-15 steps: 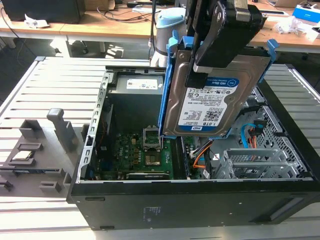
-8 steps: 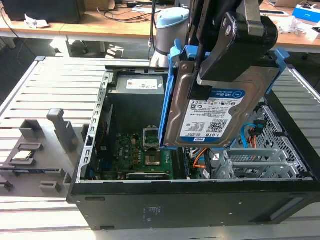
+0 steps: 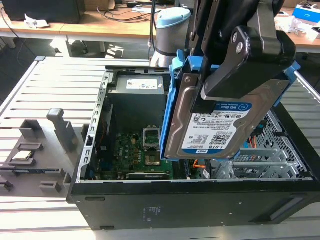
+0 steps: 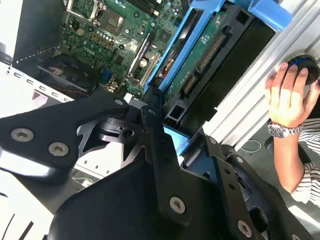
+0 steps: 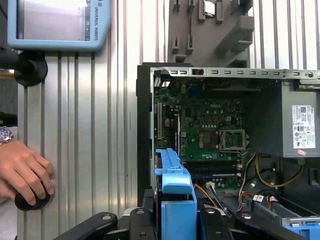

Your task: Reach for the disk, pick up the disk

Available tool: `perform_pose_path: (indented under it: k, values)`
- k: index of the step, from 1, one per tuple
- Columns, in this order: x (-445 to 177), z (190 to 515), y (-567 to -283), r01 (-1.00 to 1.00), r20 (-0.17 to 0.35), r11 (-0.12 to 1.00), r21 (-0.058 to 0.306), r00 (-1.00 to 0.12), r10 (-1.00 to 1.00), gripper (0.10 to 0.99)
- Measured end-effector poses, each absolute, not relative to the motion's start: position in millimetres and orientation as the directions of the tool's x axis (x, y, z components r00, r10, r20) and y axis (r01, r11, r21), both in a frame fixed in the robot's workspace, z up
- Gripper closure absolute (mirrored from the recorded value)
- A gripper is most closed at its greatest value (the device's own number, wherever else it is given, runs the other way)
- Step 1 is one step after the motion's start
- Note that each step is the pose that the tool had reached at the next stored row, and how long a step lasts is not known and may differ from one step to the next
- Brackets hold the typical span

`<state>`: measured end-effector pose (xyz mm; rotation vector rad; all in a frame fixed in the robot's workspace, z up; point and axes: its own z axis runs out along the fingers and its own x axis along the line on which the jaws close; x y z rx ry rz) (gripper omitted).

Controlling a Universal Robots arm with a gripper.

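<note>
the disk (image 3: 210,132) carries a white-and-blue printed label; the power supply (image 3: 142,85) a white sticker.

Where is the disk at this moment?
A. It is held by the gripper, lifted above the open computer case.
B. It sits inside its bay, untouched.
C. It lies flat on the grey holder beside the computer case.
A: in the exterior view the gripper clamps the disk, which hangs tilted above the open computer case.

Slatted aluminium table (image 3: 60,80) carries the open black PC case (image 3: 190,200), a grey fixture block (image 3: 35,150) just beside the case on the exterior view's left, and a teach pendant (image 5: 55,25) and a person's hand (image 5: 22,170) resting on a black knob (image 5: 32,200).
</note>
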<state>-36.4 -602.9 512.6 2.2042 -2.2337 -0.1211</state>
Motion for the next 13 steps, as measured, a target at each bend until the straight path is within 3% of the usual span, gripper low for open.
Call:
perform_pose_path:
  k: [13]
  values:
    - [-36.4,512.6,-628.7,-0.998,-0.053,0.012,0.056,-0.015,-0.998,0.718]
